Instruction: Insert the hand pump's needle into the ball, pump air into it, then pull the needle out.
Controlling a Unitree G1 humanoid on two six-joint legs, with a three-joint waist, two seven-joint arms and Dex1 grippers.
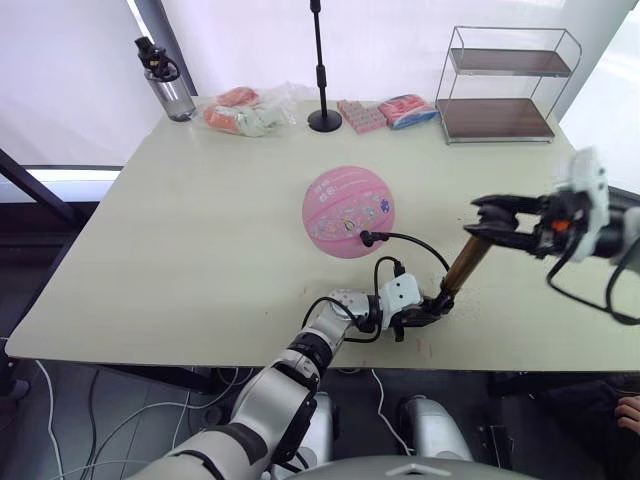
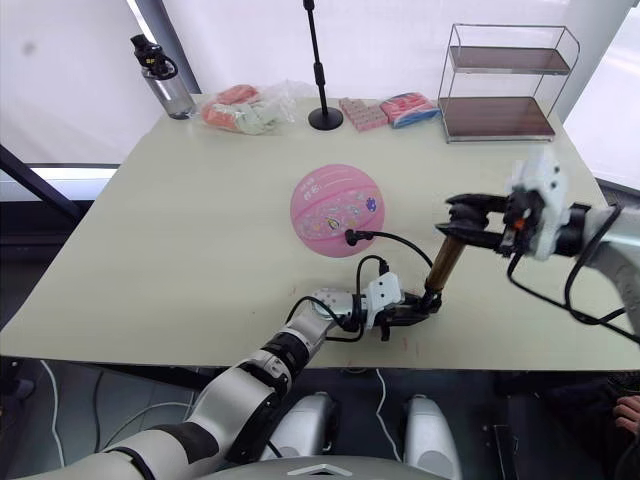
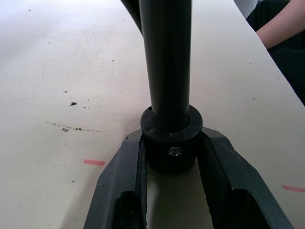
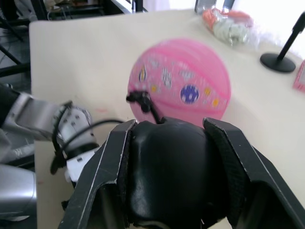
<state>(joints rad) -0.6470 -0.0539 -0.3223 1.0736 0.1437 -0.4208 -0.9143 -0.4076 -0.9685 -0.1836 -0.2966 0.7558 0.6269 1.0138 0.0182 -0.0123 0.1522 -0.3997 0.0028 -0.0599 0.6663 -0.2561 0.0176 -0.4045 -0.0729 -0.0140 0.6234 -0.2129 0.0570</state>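
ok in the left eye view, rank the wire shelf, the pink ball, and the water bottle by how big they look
1. Wire shelf, though it sits farther back.
2. Ball, looks smaller but nearer.
3. Water bottle, clearly smallest.

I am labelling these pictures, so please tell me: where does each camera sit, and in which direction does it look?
Head stereo views: on the head, facing forward and down at the table, both arms showing.
Left wrist view: along the left gripper, clamped on the hand pump base.
Right wrist view: along the right gripper gripping the pump's handle, toward the ball.
Shared: ball and hose in head and right wrist views.
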